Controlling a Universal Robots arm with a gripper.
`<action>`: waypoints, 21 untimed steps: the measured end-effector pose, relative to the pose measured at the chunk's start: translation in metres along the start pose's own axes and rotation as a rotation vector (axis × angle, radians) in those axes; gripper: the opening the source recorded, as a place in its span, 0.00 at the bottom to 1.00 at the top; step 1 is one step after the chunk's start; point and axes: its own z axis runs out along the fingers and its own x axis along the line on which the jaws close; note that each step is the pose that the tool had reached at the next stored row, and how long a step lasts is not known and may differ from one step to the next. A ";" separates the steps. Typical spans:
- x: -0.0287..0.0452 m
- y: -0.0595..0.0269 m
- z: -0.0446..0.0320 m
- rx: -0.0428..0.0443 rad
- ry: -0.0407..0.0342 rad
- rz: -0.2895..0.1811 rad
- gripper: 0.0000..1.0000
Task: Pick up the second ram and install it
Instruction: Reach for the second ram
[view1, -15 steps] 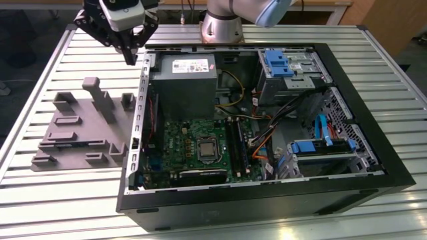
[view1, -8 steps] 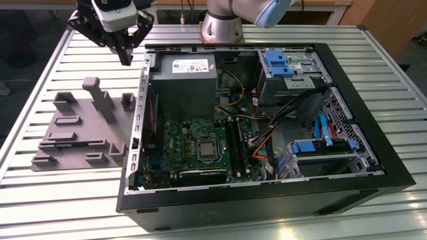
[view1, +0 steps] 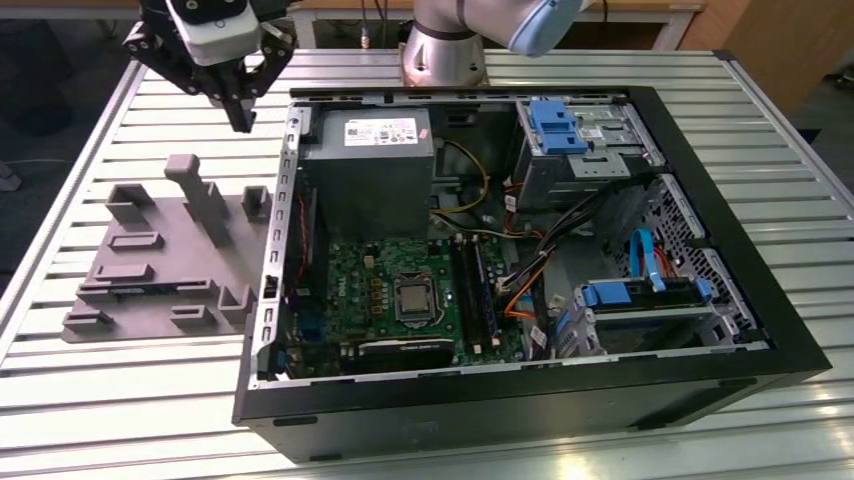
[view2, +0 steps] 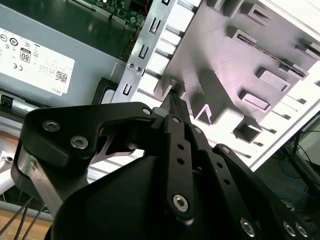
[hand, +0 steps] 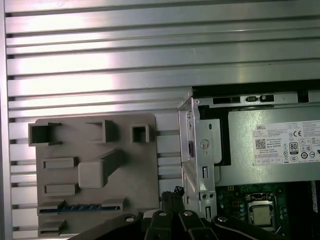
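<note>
The second ram (hand: 74, 206) is a thin blue-green stick lying on edge in a slot of the grey fixture block (hand: 95, 200), at the end of the block farthest from my gripper's height. My gripper (view1: 244, 122) hangs well above the table, over the fixture's far corner next to the computer case's side wall (view1: 283, 250). Its black fingers meet at the tips with nothing between them, as both wrist views confirm: gripper (view2: 172, 100), gripper (hand: 172, 194). The long black memory slots (view1: 474, 290) lie beside the processor socket (view1: 415, 298) inside the case.
The open computer case (view1: 747, 330) takes up the exterior view's right and middle, with the power supply (view1: 374, 170), drive cages (view1: 574, 140) and loose cables (view1: 527, 290) inside. The fixture (view1: 160, 260) carries one tall post (view1: 200, 200). A slatted metal table (view1: 120, 400) lies beneath.
</note>
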 end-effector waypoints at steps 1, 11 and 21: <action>0.0009 -0.0001 0.0001 0.0000 0.0002 0.000 0.13; 0.0090 -0.0008 0.0015 0.0001 0.0024 0.000 0.13; 0.0168 -0.0014 0.0028 0.0003 0.0044 0.000 0.13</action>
